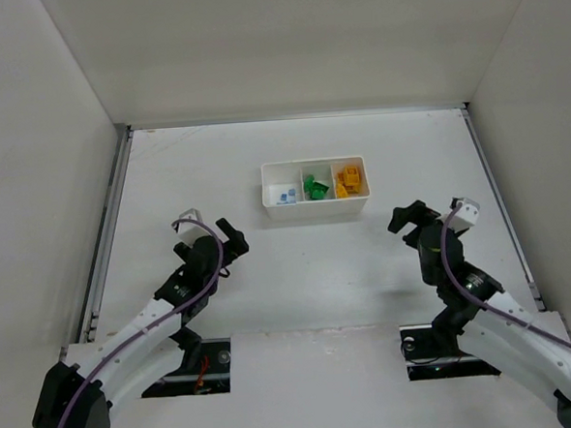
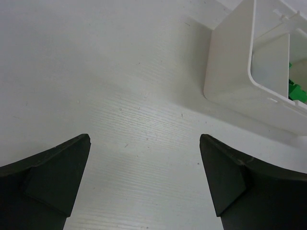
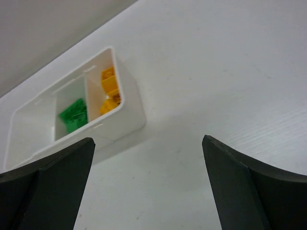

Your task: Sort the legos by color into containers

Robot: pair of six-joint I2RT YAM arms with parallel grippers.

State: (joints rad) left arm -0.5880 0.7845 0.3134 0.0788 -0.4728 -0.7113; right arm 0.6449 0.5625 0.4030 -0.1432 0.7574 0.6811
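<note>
The white three-compartment tray (image 1: 316, 209) stands at the table's middle back. Its left compartment holds light blue legos (image 1: 284, 196), the middle one green legos (image 1: 314, 187), the right one yellow-orange legos (image 1: 349, 181). My left gripper (image 1: 231, 241) is open and empty, left of and nearer than the tray. My right gripper (image 1: 405, 216) is open and empty, right of and nearer than the tray. The left wrist view shows the tray's corner (image 2: 230, 81) with a green lego (image 2: 298, 92). The right wrist view shows the tray (image 3: 127, 117) with green (image 3: 73, 115) and yellow-orange legos (image 3: 110, 91).
White walls enclose the table on the left, back and right. A metal rail (image 1: 107, 230) runs along the left edge and another (image 1: 498, 201) along the right. Both arm bases sit at the near edge.
</note>
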